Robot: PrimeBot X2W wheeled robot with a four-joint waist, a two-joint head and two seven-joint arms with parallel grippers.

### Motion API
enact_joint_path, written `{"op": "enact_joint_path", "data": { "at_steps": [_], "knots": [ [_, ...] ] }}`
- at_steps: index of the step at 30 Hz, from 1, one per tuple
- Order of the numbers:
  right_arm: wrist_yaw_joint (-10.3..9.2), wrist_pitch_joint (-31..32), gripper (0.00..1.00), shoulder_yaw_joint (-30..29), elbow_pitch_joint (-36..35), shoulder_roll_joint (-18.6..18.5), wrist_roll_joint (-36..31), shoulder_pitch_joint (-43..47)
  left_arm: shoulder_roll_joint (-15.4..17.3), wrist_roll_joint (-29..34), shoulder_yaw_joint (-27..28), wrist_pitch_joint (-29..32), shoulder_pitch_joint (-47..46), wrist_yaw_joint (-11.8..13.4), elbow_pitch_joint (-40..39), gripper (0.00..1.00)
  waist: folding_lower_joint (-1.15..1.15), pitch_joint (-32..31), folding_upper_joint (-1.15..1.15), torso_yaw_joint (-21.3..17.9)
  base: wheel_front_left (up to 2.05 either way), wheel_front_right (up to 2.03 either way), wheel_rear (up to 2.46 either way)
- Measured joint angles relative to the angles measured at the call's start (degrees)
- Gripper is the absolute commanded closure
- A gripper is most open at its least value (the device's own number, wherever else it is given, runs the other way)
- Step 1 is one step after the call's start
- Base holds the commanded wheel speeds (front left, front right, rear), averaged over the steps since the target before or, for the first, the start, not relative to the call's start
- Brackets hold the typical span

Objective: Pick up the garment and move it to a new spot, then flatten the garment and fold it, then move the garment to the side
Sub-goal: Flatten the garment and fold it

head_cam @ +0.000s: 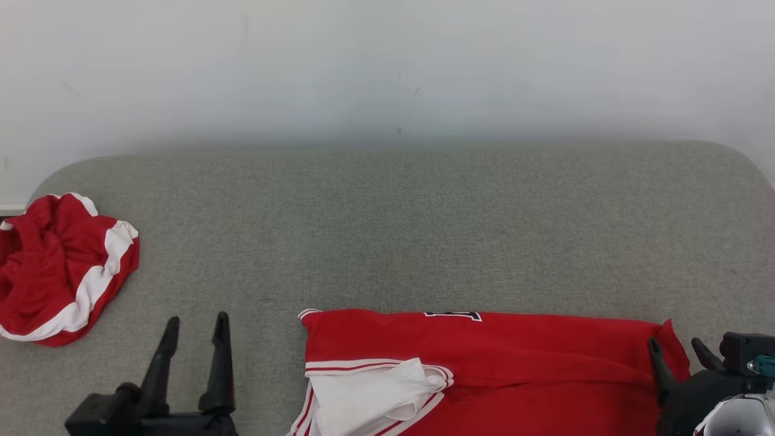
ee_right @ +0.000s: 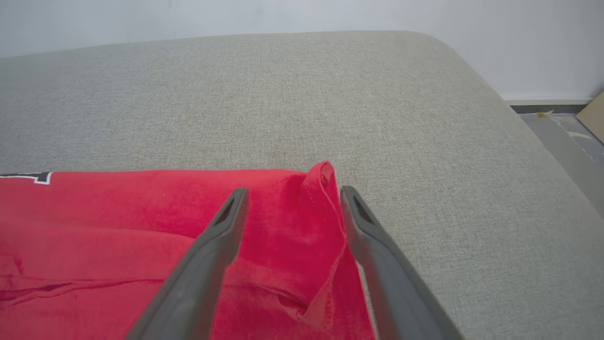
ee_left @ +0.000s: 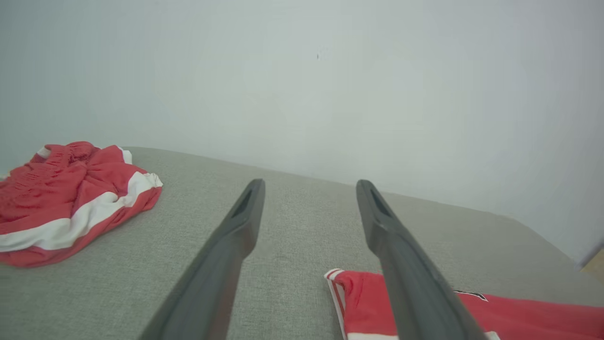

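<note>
— What's nearest you?
— The left gripper (head_cam: 198,317), its two fingers spread wide with nothing between them, over bare grey worktop (head_cam: 424,230); just to its right lies the garment (head_cam: 514,351), a red jersey with white trim, folded at the near middle; its near part is cut off by the bottom edge of the head view.
— And the other arm?
— The right gripper (head_cam: 674,343) is at the jersey's right end, fingers apart, a raised corner of cloth showing between them; whether they touch it I cannot tell; the gripper's body hides the fabric beneath it.
— Anything unreadable?
— A black-and-white mark (head_cam: 453,315) on the far fold; only a sliver shows.
— Count things for me.
— Two grippers, two fingers each; two pieces of clothing, the second a crumpled red-and-white heap (head_cam: 54,266) well apart at the far left, its left side cut off; behind it all, one pale wall (head_cam: 387,60).
</note>
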Motion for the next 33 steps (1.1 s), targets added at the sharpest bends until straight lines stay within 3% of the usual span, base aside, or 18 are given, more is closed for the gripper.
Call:
{"op": "enact_joint_path", "data": {
  "at_steps": [7,13,33],
  "knots": [
    [0.00,1.13,0.00,0.33,2.13,-0.43,0.64,-2.21,-4.41,6.16,10.89,-0.09,-0.57,-4.44,1.09,0.00,0.00,2.30,0.01,-0.19,0.00,0.00,0.00],
    [0.00,1.83,0.00,1.10,4.33,-1.23,1.48,-4.22,-6.14,11.28,15.04,-0.08,-1.30,-6.28,1.80,0.00,0.01,4.97,0.01,-0.38,0.00,0.00,0.00],
    [0.00,8.31,0.00,-4.25,7.64,-0.76,1.03,-5.26,-7.94,14.77,15.22,-0.09,0.13,-8.12,2.47,0.00,0.01,8.92,0.00,0.08,0.00,0.00,0.00]
  ]
}}
